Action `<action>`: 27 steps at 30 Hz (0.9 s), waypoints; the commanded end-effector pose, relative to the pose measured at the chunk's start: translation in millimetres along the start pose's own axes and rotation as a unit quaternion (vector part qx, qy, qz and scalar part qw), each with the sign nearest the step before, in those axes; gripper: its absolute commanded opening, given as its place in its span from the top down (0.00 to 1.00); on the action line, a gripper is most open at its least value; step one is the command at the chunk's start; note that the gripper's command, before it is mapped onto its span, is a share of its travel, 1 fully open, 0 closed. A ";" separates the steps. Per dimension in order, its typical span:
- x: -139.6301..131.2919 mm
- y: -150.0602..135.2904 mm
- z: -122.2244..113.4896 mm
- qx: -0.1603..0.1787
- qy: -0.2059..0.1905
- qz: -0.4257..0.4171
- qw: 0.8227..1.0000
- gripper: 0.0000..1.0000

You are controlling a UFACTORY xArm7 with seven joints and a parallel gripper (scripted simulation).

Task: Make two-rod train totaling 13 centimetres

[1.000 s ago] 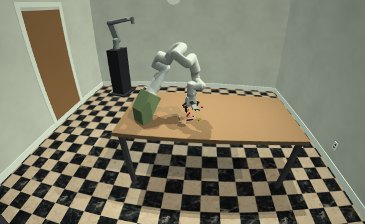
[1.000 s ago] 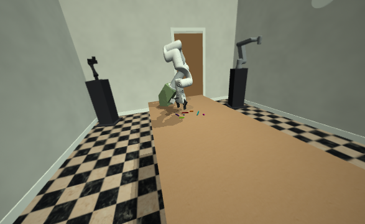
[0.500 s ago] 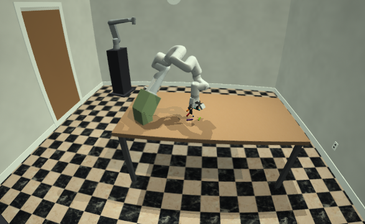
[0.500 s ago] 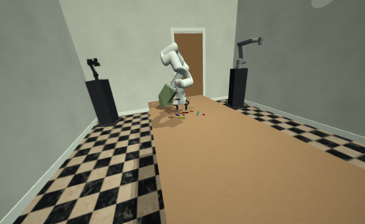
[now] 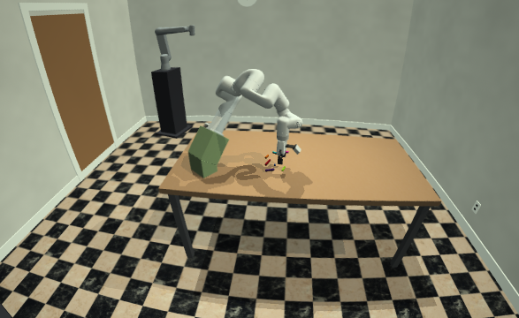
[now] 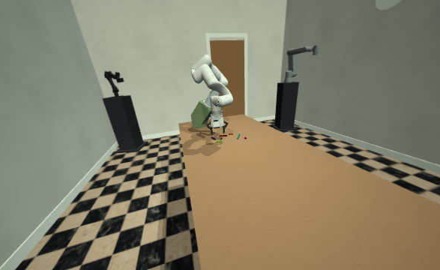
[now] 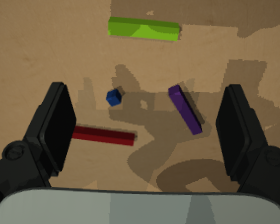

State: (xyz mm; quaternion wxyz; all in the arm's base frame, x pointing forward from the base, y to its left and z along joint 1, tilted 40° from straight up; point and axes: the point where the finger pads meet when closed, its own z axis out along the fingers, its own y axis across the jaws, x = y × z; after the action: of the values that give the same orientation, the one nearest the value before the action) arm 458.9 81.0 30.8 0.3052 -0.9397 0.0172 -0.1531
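Claw [image 7: 145, 129]: spread wide, empty, above the table [image 7: 44, 23]. Red rod [image 7: 104, 136]: flat, one end by its left finger [image 7: 54, 125]. Purple rod [image 7: 185, 110]: flat, inside its right finger. Blue cube [image 7: 114, 98] between fingers; lime rod [image 7: 144, 28] beyond the fingertips.
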 end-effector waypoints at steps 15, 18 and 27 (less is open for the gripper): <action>23.9 10.6 -2.2 -0.002 -0.001 -0.103 0.995 0.00; 23.9 10.6 -2.2 -0.002 -0.001 -0.103 0.995 0.00; 23.9 10.6 -2.2 -0.002 -0.001 -0.103 0.995 0.00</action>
State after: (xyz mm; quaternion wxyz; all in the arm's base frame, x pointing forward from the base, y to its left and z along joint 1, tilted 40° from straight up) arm 480.7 69.1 32.0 0.2861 -0.9374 -0.0798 -0.1817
